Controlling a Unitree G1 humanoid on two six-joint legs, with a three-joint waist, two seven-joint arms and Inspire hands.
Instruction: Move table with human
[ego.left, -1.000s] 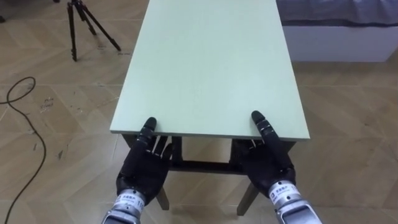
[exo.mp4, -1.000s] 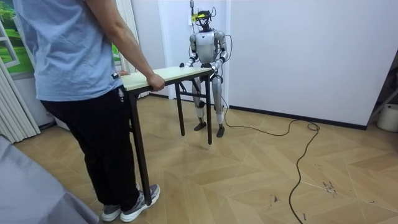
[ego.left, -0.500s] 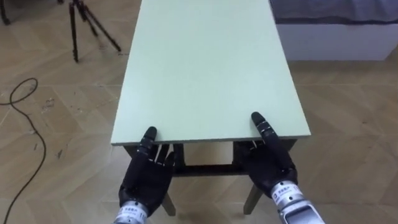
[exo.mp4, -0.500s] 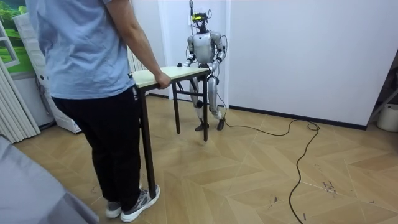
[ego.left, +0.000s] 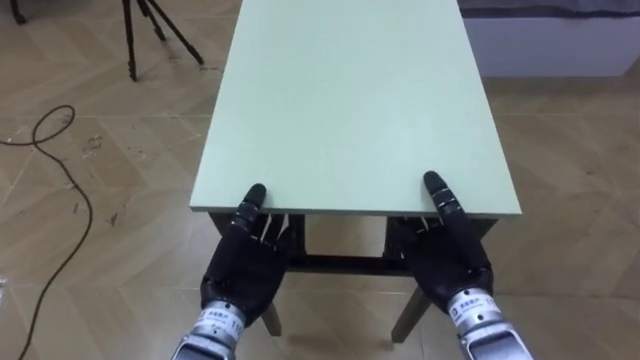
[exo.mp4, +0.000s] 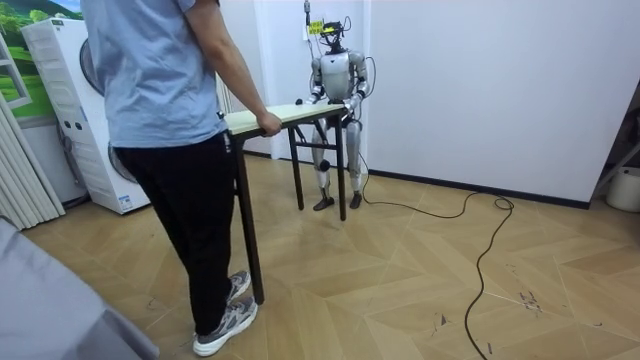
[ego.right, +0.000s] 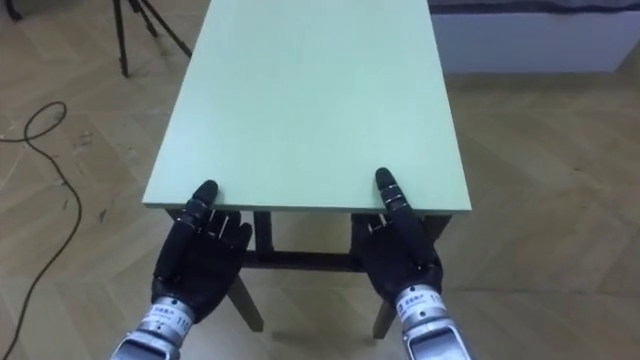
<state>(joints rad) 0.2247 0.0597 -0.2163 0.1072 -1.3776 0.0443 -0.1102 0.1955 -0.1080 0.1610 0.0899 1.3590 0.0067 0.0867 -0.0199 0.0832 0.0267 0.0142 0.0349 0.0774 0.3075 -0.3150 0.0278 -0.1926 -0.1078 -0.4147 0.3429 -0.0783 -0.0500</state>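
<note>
We share desk (ego.left: 350, 100) with person (exo.mp4: 160, 100) holding 12 o'clock end. Our left robot hand (ego.left: 240, 265) at 7 o'clock, right robot hand (ego.left: 450, 262) at 5, each pinch near edge, thumb on top. We should hold top level, match person's pace.

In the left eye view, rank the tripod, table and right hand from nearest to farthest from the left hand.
1. Table: its near edge touches the left hand.
2. Right hand: same edge, rightward.
3. Tripod: floor, far left.
</note>
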